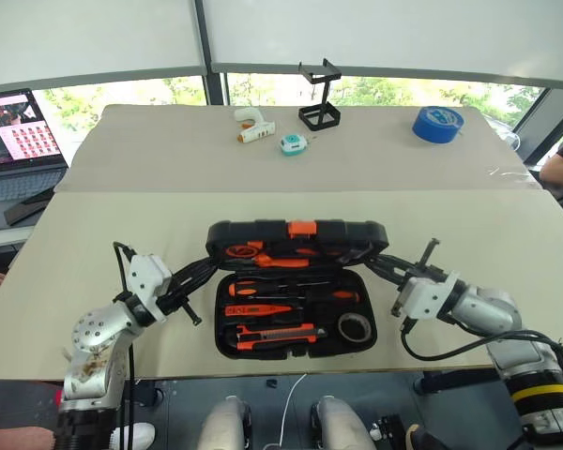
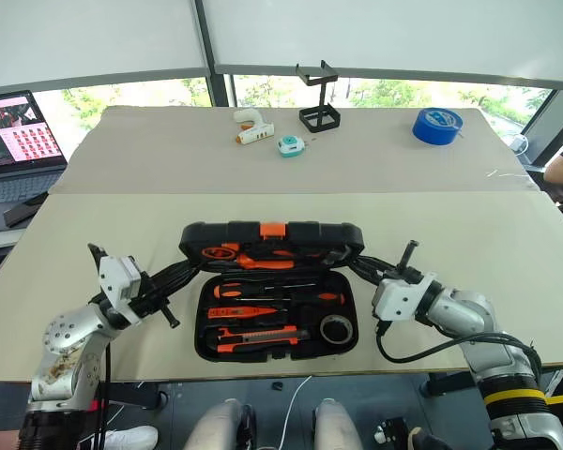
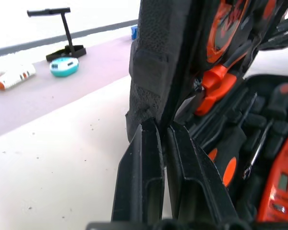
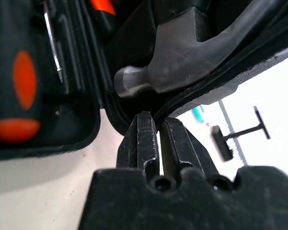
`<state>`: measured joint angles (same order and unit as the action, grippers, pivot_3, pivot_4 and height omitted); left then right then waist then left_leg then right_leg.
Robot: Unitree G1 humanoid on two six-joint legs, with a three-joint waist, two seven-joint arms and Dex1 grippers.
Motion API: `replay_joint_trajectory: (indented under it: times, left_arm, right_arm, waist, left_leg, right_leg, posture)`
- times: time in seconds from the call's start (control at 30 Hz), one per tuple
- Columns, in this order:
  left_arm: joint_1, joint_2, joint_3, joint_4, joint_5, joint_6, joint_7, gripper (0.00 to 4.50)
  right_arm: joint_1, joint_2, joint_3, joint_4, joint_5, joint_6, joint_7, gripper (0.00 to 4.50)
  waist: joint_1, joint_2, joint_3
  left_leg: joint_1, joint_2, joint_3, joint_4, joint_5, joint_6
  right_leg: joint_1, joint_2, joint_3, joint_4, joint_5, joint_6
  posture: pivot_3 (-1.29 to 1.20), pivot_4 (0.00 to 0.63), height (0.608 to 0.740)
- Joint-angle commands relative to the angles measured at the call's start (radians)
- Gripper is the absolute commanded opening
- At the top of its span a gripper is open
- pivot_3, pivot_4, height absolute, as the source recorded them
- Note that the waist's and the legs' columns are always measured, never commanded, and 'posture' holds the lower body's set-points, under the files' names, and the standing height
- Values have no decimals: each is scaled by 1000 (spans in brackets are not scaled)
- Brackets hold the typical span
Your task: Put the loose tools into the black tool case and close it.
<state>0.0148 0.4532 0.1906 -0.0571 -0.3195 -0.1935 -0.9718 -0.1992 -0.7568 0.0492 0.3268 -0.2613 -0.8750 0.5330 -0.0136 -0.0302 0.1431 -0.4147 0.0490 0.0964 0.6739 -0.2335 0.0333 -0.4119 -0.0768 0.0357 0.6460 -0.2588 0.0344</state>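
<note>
- The black tool case (image 1: 293, 291) sat on the table (image 1: 94, 234) near its front edge, lid half raised, tools in their slots
- Left gripper (image 3: 164, 128) pinched the lid's left edge
- Right gripper (image 4: 155, 120) pinched the lid's right edge

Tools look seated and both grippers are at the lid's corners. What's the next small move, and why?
Probably swing the lid forward and down onto the base. The black tool case holds the screwdrivers, utility knife and small tape roll, the lid stands half raised, and the left gripper and right gripper sit at its edge, fingers nearly together.
</note>
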Motion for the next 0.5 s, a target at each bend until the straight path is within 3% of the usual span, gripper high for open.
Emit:
replay_joint_trajectory:
  times: [0.03, 0.13, 0.17, 0.2, 0.3, 0.43, 0.47, 0.5]
  left_arm:
    - [31, 44, 23, 37, 8, -115, -35, 1751]
    - [47, 84, 34, 80, -8, -146, -63, 2818]
    - [51, 102, 42, 90, -16, -141, -73, 2825]
    - [52, 116, 50, 98, -28, -127, -78, 2825]
    - [48, 164, 71, 86, -90, -4, -79, 2825]
    - [-46, 210, 70, 104, -108, 122, -35, 2825]
    - [-88, 217, 62, 126, -96, 142, -24, 2297]
    - [-117, 220, 54, 135, -96, 163, -27, 2087]
  right_arm:
    - [7, -38, 0, 44, -4, -123, -25, 1738]
    - [5, -81, 2, 62, -22, -208, -35, 2776]
    - [17, -102, 2, 65, -9, -220, -24, 3050]
    - [30, -122, 2, 69, 8, -226, -14, 3050]
    - [116, -194, 8, 31, 200, -126, 82, 2462]
    - [257, -290, 2, -130, 468, 72, 251, 1078]
    - [288, -314, 4, -172, 504, 97, 289, 767]
    - [320, -333, 8, -214, 543, 145, 330, 395]
  waist:
    - [-1, 0, 0]
    - [-1, 0, 0]
    - [-1, 0, 0]
    - [1, 0, 0]
    - [5, 0, 0]
    - [7, 0, 1]
    - [8, 0, 1]
    - [9, 0, 0]
  left_leg:
    - [2, 0, 0, -1, 0, 1]
    - [6, 1, 1, -1, 0, 1]
    - [9, 1, 1, -1, 0, 1]
    - [9, 1, 1, -1, 0, 1]
    - [9, 2, 0, -1, -1, 1]
    - [10, 2, 0, -3, -1, 1]
    - [10, 2, 0, -3, -1, 1]
    - [11, 2, -1, -3, -1, 1]
  right_leg:
    - [2, 0, -1, -1, 0, 0]
    - [5, 0, 1, -1, 0, 0]
    - [7, 0, 1, -1, 0, 0]
    - [8, 0, 1, -1, 0, 0]
    - [8, -1, 1, -1, -1, 0]
    - [10, -2, 1, -2, -1, 1]
    - [10, -2, 1, -1, -1, 0]
    - [11, -2, 0, -1, -1, 1]
  posture:
    - [0, 150, 740]
    - [0, 150, 740]
    - [0, 150, 740]
    - [0, 150, 740]
    - [0, 150, 740]
    - [0, 150, 740]
    - [0, 150, 740]
    - [0, 150, 740]
